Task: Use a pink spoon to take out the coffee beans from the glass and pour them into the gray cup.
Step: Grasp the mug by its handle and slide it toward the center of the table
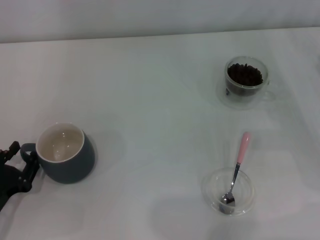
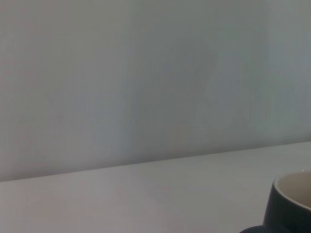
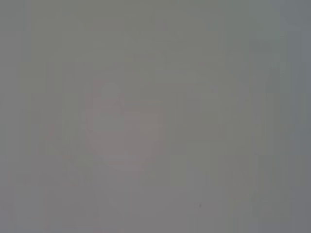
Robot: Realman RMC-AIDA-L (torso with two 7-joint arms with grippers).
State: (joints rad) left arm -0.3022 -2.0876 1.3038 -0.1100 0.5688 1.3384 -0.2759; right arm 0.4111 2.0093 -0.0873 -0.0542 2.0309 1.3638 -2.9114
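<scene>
The gray cup [image 1: 70, 162] stands at the table's front left, empty, cream inside, its handle pointing left. My left gripper [image 1: 23, 154] sits at that handle, one finger on each side of it, open. The cup's rim also shows in the left wrist view [image 2: 290, 204]. The glass [image 1: 260, 92] stands at the far right and holds a heap of coffee beans [image 1: 245, 75]. The pink spoon [image 1: 242, 150] lies with its bowl in a shallow clear dish [image 1: 210, 187] at the front right, handle pointing away. My right gripper is out of view; its wrist view shows only blank grey.
The white table [image 1: 150, 100] ends at a pale wall at the back. Open table lies between the cup on the left and the glass and dish on the right.
</scene>
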